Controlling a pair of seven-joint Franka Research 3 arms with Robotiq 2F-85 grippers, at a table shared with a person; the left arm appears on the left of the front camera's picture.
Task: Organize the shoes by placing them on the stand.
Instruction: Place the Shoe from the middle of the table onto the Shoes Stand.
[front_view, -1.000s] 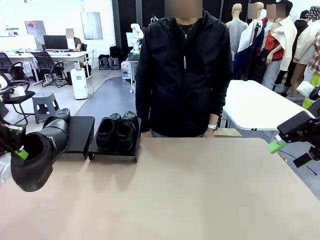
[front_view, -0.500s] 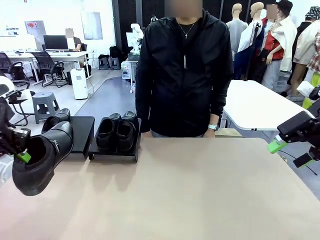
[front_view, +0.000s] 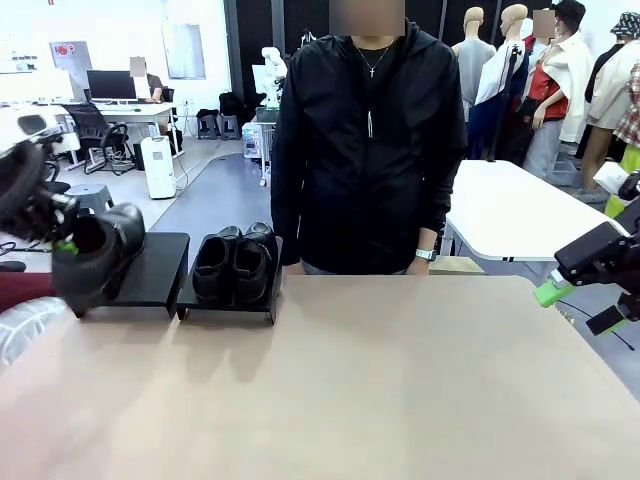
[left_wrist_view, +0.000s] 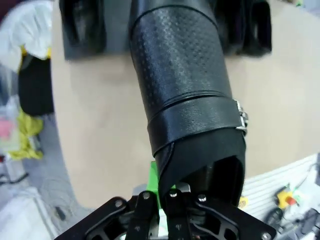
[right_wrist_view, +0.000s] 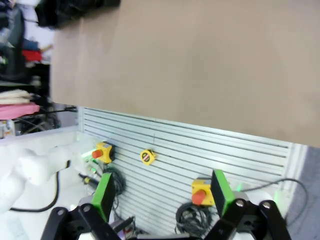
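My left gripper (front_view: 62, 243) is shut on the heel rim of a glossy black shoe (front_view: 98, 258), which is held roughly level over the left platform of the black stand (front_view: 162, 268). In the left wrist view that shoe (left_wrist_view: 184, 95) runs up from my gripper (left_wrist_view: 165, 189), with one green pad (left_wrist_view: 154, 179) against its collar. Beyond it lies a shoe (left_wrist_view: 82, 22) on the left platform. Two shoes (front_view: 235, 262) sit side by side on the right platform. My right gripper (front_view: 577, 305) hovers open off the table's right edge, and in the right wrist view the gripper (right_wrist_view: 162, 196) holds nothing.
A person in a black jacket (front_view: 365, 140) stands at the far edge of the tan table (front_view: 380, 380), right of the stand. A white bundle (front_view: 25, 325) lies at the table's left edge. Below the table edge a slatted panel (right_wrist_view: 200, 150) carries yellow buttons.
My left gripper has lifted the shoe and carried it away from me, from over the table's left edge to above the stand's left platform. The right arm has stayed still.
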